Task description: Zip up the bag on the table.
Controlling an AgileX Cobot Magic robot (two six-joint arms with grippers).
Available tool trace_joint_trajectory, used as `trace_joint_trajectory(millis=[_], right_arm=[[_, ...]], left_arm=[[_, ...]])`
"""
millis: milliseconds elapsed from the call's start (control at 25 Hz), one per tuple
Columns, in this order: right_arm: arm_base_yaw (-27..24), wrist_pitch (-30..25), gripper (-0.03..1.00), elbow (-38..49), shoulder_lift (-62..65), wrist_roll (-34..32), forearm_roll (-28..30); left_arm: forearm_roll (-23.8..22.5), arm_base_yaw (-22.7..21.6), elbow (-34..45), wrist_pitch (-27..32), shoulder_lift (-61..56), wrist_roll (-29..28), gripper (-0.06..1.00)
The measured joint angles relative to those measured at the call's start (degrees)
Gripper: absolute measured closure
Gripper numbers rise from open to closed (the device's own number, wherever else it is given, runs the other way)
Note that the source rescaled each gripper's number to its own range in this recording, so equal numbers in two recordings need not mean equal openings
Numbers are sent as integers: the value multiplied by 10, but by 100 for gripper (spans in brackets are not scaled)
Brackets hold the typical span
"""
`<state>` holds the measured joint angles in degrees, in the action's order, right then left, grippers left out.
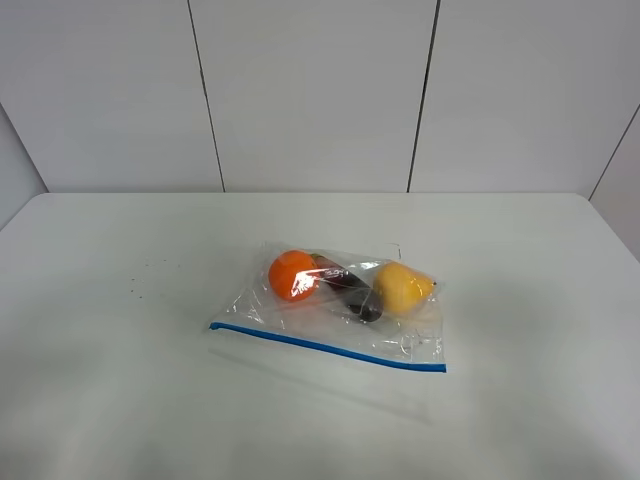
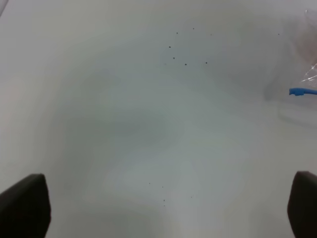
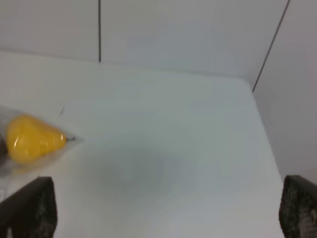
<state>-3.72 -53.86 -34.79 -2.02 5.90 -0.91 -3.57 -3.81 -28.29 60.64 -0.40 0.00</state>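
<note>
The bag (image 1: pixel 335 305) is lying mid-table (image 1: pixel 120 400), blue zipper strip (image 1: pixel 325 347) along its near edge; both claws (image 2: pixel 163 208) (image 3: pixel 166 208) are hanging wide apart, gripping nothing — the slick, unanchored plastic risks sliding or bunching under one-sided pressing.

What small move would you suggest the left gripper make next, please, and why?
Probably move the left gripper toward the blue zipper end of the bag: both grippers are open over bare table, touching nothing, and that end shows only at the wrist view's edge.
</note>
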Motion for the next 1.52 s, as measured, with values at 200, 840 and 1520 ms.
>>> trace_joint_trajectory(millis=[200,840,1520], right_arm=[[0,-31,-3,6,23,-10,3],[0,-44,-3,50,24,-21,-10],[0,-46,-3,69,24,-21,-9]], left_arm=[[0,0,0,0,0,0,-6],[0,0,0,0,0,0,-6],[0,0,0,1,0,0,-6]])
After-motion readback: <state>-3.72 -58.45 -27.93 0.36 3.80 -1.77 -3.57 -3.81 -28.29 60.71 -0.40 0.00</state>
